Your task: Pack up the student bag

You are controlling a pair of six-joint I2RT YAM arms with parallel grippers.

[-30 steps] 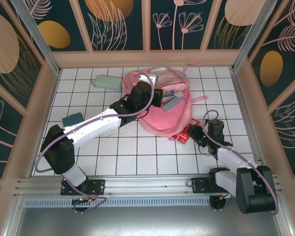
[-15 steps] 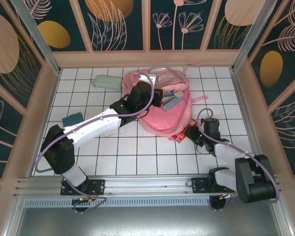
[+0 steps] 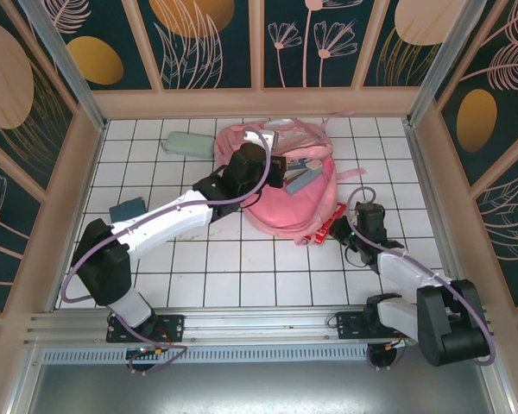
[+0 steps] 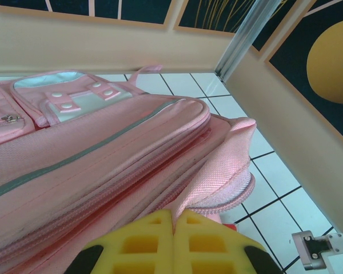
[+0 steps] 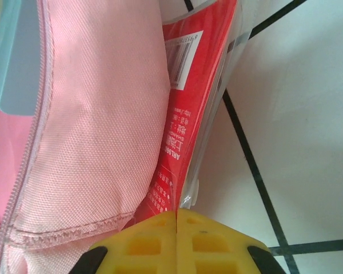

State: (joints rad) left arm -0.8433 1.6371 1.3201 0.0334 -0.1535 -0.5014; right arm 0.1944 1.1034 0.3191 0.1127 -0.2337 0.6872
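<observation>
**Right tool** [image 5: 176, 221]: yellow pads pressed together. The clear edge of a red packet [image 5: 191, 114] runs down into the seam between them, so we enter it as pinching that packet. It sits low at the bag's near right edge.

**Left tool** [image 4: 174, 222]: pads likewise pressed together. A fold of pink flap tapers into their seam, and we judge that this tool holds the bag's mouth by that fold.

**Student bag** [image 3: 285, 216]: lies flat on the white tiled table [image 3: 242, 276], toward the far side and a little right of centre. The main compartment is unzipped and gapes upward.

**Already inside:** grey-blue flat items [image 3: 300, 177] show in the open mouth.

**Not yet inside:**
- The red packet lies on the table with the bag's near hem over one side of it.
- A mint-green pencil case [image 3: 187, 142] lies just beside the bag's far left corner.
- A teal pad [image 3: 127, 209] lies well apart on the left.

**Progress:** we judge the packing to be under way but not finished. The three loose pieces have to go in, and then the zip has to be closed.

**Orientation:** we read the long axis as running roughly far to near, leaning from far left to near right. The front pockets with the pale panel lie at the far end. The pink straps trail off the right side and the far right corner. We cannot tell for certain which end is the bag's top.
</observation>
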